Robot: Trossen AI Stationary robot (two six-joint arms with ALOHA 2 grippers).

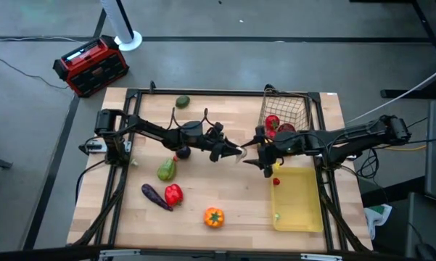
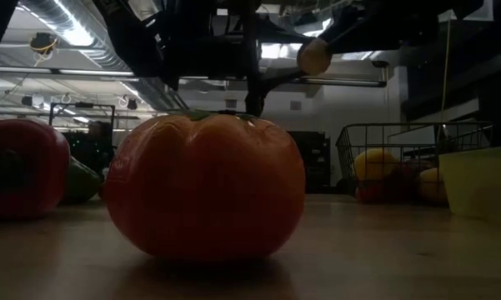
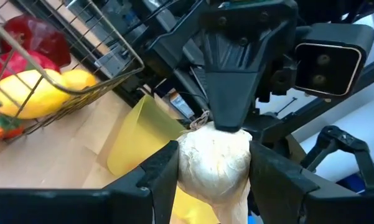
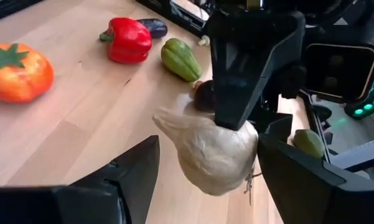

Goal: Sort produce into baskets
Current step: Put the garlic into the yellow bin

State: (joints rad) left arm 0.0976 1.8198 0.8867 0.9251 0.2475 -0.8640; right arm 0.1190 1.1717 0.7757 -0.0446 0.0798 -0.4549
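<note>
A white garlic (image 3: 215, 165) hangs in the air over the middle of the table, between my two grippers. My left gripper (image 3: 215, 183) comes in from the table's left and is shut on it. My right gripper (image 4: 208, 177) comes in from the right and is open, with one finger on each side of the same garlic (image 4: 211, 155). Whether those fingers touch it, I cannot tell. In the high view the two grippers meet near the garlic (image 1: 240, 154). The wire basket (image 1: 286, 112) at the far right holds red and yellow produce. The yellow tray (image 1: 299, 199) lies in front of it. My left gripper pinches the garlic's bulb by two opposite sides (image 3: 185, 167) between its two fingers. The fingers lie about level and reach in from the table's left. The garlic is lifted clear of the table, its stem end pointing toward the table's front.
On the table's left half lie a green avocado (image 1: 182, 101), a green vegetable (image 1: 166, 170), a purple eggplant (image 1: 156, 196), a red pepper (image 1: 173, 193) and an orange tomato (image 1: 213, 217). A red-and-black box (image 1: 91, 67) stands on the floor beyond the far left corner.
</note>
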